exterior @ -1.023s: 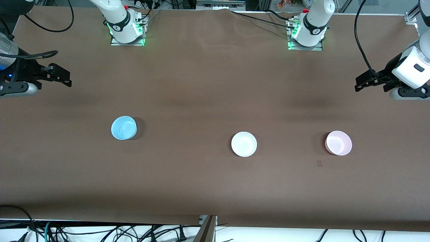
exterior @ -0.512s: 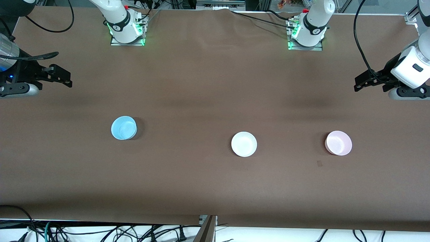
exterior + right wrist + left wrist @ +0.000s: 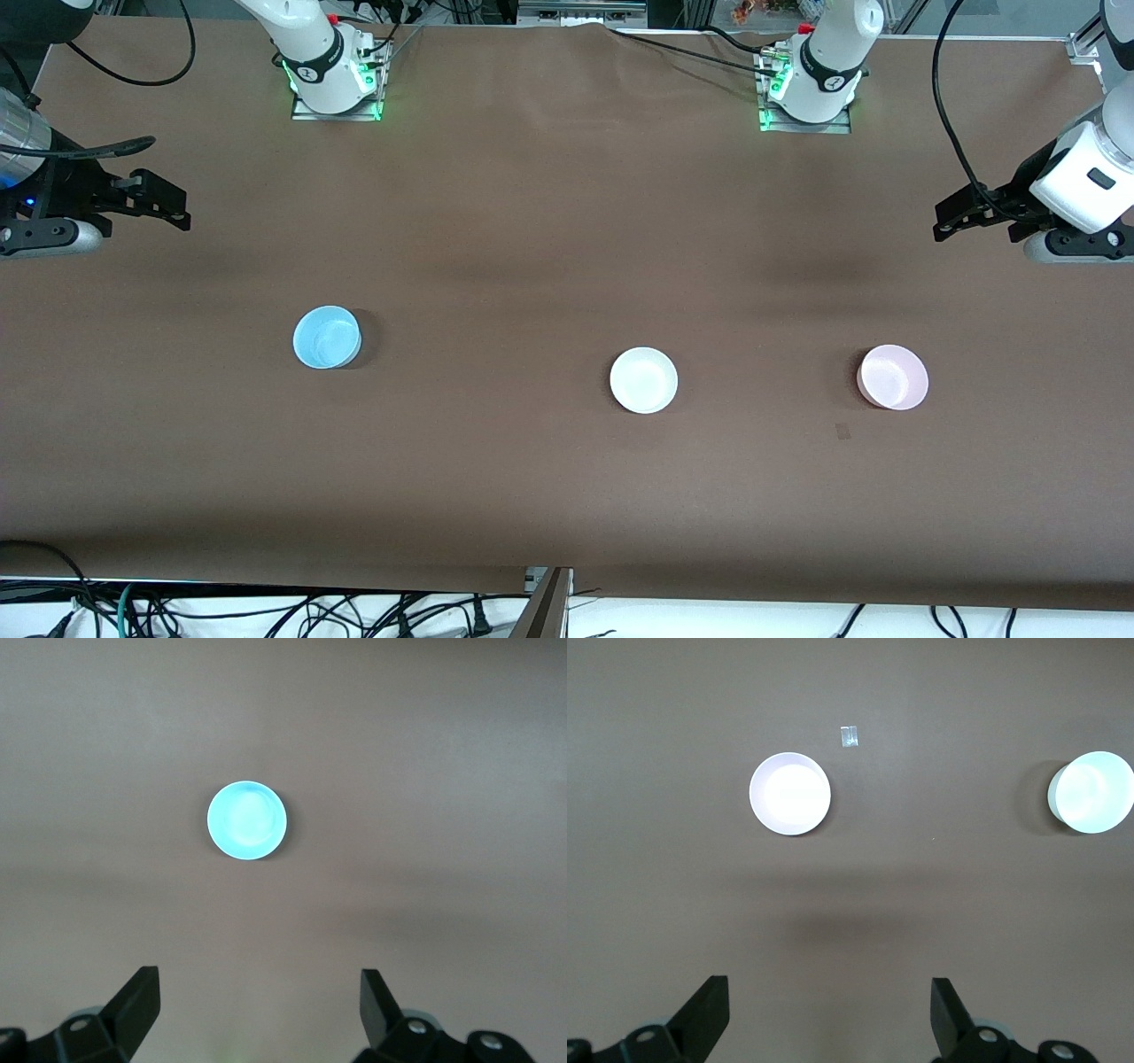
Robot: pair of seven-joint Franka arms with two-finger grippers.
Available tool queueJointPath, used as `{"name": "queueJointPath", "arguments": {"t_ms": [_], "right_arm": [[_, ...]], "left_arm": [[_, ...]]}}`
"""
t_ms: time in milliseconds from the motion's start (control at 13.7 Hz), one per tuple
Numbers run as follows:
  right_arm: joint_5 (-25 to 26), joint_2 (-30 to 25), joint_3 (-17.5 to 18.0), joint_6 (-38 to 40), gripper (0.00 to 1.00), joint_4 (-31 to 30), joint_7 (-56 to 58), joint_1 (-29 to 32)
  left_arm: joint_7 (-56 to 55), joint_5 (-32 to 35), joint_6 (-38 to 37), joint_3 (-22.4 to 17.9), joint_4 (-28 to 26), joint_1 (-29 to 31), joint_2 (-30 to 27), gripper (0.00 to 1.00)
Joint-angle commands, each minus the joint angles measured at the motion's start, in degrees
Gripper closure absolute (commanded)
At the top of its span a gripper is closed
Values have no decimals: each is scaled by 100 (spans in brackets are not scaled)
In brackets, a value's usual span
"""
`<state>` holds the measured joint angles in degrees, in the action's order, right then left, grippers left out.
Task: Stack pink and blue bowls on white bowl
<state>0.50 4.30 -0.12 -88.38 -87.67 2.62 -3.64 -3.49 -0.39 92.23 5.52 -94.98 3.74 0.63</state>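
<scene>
My left hand (image 3: pixel 946 223) and right hand (image 3: pixel 177 208) hang wide open, holding nothing. Blue bowl (image 3: pixel 326 337), white bowl (image 3: pixel 644 380), pink bowl (image 3: pixel 893 377) sit apart.

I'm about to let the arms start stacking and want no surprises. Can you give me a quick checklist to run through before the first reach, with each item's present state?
1. white bowl sits upright on the table, nothing in it: ok.
2. pink bowl sits on its own toward the left arm's end, apart from the white bowl: ok.
3. blue bowl sits on its own toward the right arm's end, nothing around it: ok.
4. left gripper is open, holds nothing, up over the table's edge: ok.
5. right gripper is open, holds nothing, up over its end of the table: ok.
6. Small mark on the cloth near the pink bowl, whether it is flat: cannot tell.
</scene>
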Motion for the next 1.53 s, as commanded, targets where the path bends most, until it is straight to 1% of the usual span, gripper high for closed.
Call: {"name": "queueJointPath", "arguments": {"t_ms": [0, 1169, 1462], "right_arm": [[38, 18, 12, 84, 0, 84, -33, -14], [38, 27, 12, 84, 0, 84, -42, -14], [38, 36, 21, 84, 0, 84, -42, -31]], "left_arm": [[15, 92, -170, 10, 155, -31, 78, 0], [42, 92, -592, -42, 138, 83, 77, 0], [24, 101, -592, -60, 103, 109, 86, 0]]}}
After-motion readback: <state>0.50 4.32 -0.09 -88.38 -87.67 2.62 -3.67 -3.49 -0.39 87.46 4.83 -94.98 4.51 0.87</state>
